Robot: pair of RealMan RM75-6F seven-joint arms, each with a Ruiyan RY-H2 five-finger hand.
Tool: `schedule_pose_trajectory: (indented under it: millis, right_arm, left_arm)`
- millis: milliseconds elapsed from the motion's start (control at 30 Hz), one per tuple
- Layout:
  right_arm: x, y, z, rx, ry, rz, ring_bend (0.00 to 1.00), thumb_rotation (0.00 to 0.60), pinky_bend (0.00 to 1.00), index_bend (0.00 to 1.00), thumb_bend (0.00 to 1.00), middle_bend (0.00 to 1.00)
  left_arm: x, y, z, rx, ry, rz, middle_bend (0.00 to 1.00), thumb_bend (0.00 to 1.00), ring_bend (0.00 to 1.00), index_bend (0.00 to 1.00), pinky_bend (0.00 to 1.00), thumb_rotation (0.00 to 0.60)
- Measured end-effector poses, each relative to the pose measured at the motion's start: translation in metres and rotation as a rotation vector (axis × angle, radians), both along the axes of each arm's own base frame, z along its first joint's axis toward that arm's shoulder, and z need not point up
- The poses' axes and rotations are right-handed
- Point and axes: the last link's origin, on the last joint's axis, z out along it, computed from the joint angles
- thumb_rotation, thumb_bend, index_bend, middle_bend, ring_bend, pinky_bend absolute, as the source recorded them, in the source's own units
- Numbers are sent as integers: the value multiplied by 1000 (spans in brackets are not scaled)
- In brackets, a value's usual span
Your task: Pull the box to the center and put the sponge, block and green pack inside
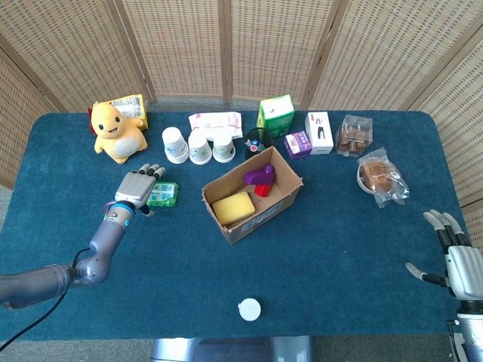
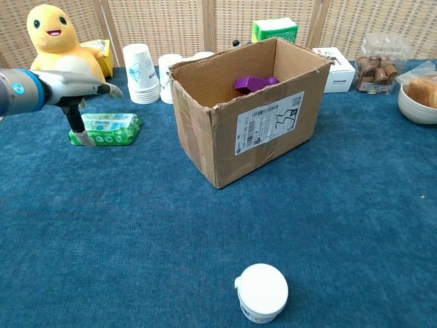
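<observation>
Left robot hand [image 1: 138,188] reaches forward, fingers spread; right robot hand [image 1: 456,260] open.

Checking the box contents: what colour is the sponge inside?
Yellow sponge, clearest in the head view.

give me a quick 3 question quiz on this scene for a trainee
1. True or false: the green pack already lies inside the box.
2. Which hand is over the green pack? A) left hand B) right hand
3. Fill in: the yellow sponge lies inside the ____.

Key:
1. False. It lies on the table left of the box.
2. A. The right hand is open at the table's far right edge.
3. Box, beside the purple block.
</observation>
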Motion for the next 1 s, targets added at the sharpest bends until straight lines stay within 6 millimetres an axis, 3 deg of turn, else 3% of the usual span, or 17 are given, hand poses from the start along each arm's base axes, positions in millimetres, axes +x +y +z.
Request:
schedule_pose_trajectory:
  millis: [67, 200, 300, 633, 1000]
  right_arm:
    - [-1, 0, 1, -3, -4, -1, 0, 600, 233, 101, 0, 0]
    - [-2, -1, 2, -6, -2, -5, 0, 600, 233, 100, 0, 0]
    - [-2, -1, 3, -15, 9, -5, 0, 600, 227, 101, 0, 0]
    - [-2, 0, 5, -33, 14, -4, 0, 600, 211, 100, 0, 0]
    - [0, 2, 5, -30, 10, 1, 0, 600, 211, 102, 0, 0]
  left_arm:
    - [1, 1, -4, 0, 9, -1, 138, 126, 78, 154, 398, 600]
    - [3, 2, -10, 10, 43, -15, 388, 152, 313, 343, 554, 600]
    - [5, 2, -15, 11, 66, -9, 460, 173, 382, 395, 594, 600]
    - [15, -2, -15, 25, 52, -29, 490, 187, 411, 412, 610, 600]
    - [36, -14, 31, 67, -59, -110, 495, 180, 416, 419, 610, 600]
